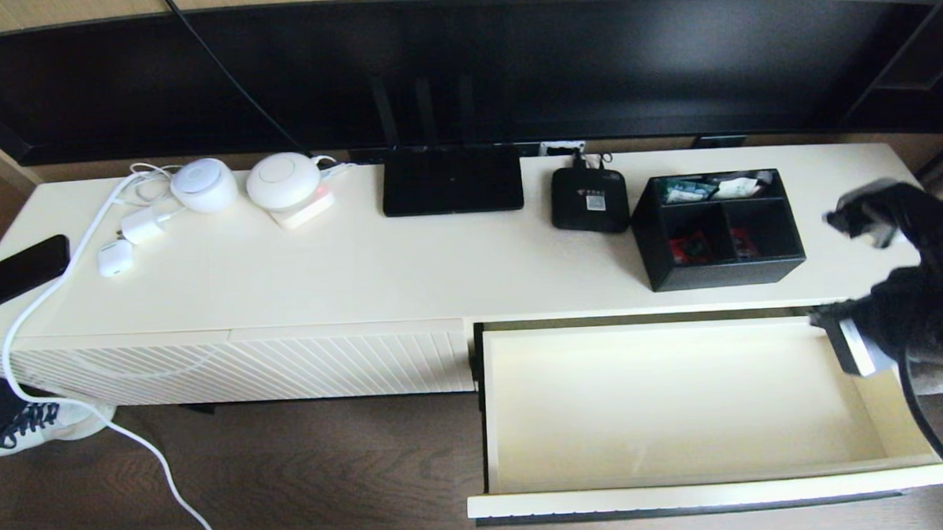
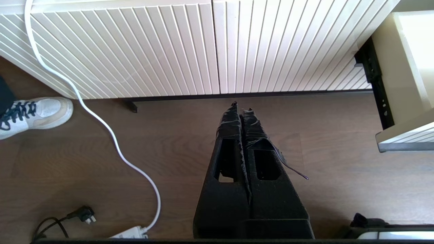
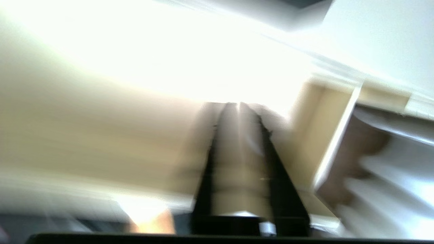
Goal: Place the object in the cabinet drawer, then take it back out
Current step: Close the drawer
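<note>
Nearest me, my left gripper (image 2: pixel 241 107) hangs low over the wooden floor (image 2: pixel 339 176), its fingers pressed together on nothing, pointing at the ribbed front (image 2: pixel 135 51) of the cabinet. A white cable (image 2: pixel 112 135) snakes across the floor beside it, and a white shoe (image 2: pixel 34 113) sits off to the side.

The drawer (image 1: pixel 680 403) stands pulled fully out on my right side, its cream inside bare and its front edge closest to me.

My right gripper (image 1: pixel 858 222) is raised above the right end of the cabinet top (image 1: pixel 362 269), past the drawer's far right corner. It shows only as a blur, and I cannot tell whether its fingers are parted or closed. It holds nothing that I can make out.

The box (image 1: pixel 717 229) sits on the cabinet top just behind the open drawer, upright, near my right gripper but apart from it. Red packets lie in its two front compartments and pale ones in the long rear one.

Just beside the box is a small black set-top box (image 1: pixel 589 200), then a flat black router (image 1: pixel 451 179). Farther left are two round white devices (image 1: pixel 241 183), chargers (image 1: pixel 129 242) and a dark phone (image 1: pixel 17 273) at the left edge.
</note>
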